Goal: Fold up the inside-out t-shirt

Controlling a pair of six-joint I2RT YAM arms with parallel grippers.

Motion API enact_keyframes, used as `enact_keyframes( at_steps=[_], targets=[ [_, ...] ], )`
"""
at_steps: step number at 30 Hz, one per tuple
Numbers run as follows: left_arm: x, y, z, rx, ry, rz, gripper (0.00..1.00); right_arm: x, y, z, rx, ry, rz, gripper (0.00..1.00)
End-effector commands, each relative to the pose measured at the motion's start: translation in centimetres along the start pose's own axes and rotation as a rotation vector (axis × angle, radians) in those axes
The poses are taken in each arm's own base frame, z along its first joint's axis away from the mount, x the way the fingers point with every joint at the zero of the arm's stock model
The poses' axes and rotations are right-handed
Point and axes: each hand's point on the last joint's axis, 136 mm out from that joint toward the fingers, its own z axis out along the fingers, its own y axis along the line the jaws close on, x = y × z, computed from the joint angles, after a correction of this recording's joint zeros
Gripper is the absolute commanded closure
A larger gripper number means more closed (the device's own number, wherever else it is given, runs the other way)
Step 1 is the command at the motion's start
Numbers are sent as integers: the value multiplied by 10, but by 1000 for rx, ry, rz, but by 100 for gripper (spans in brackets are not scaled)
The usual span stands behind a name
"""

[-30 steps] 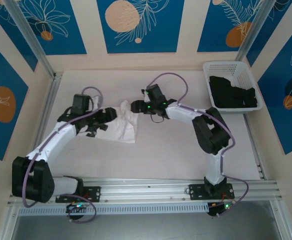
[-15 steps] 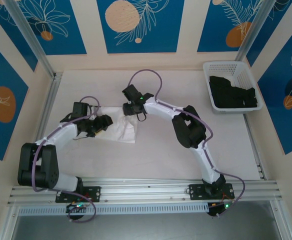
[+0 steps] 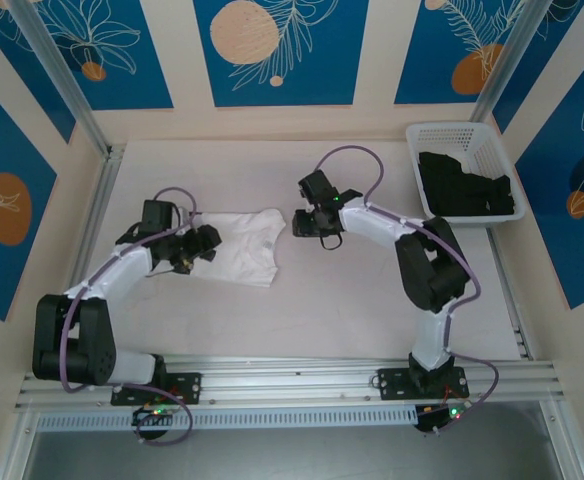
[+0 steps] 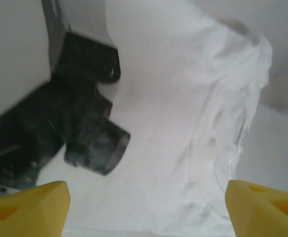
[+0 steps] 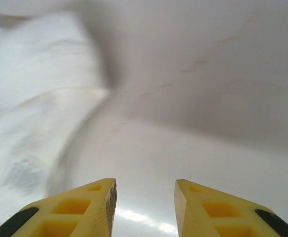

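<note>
The pale tabletop [image 3: 352, 300] carries the white t-shirt [image 3: 242, 240], which lies spread and wrinkled left of centre, between the two arms. In the left wrist view the t-shirt [image 4: 183, 123] shows its collar seam and a small label. A white basket [image 3: 452, 127] stands at the far right corner with a black garment [image 3: 467, 185] inside it. The left end effector [image 3: 204, 243] sits over the shirt's left edge, its yellow fingers [image 4: 25, 207] spread wide with only cloth below. The right end effector [image 3: 297, 222] is just beside the shirt's right edge, its fingers [image 5: 85, 207] apart over bare tabletop and gripping nothing.
</note>
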Motion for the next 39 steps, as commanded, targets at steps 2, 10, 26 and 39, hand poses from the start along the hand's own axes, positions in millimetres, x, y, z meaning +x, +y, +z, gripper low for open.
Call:
enact_keyframes(
  at_steps=[2,10,26,39],
  targets=[
    [-50,18,-6,-110,-135,-21,17,31,108,-13,-372,35,-101,63],
    [-97,67,27,-78,-109,-211,19,102,155,18,-447,214,-40,66],
    [113,7,45,41,210,-102,20,5,-6,44,-81,150,144,70],
    [124,-131,2,217,117,401,11,-65,-72,-46,-76,-90,155,51]
  ],
)
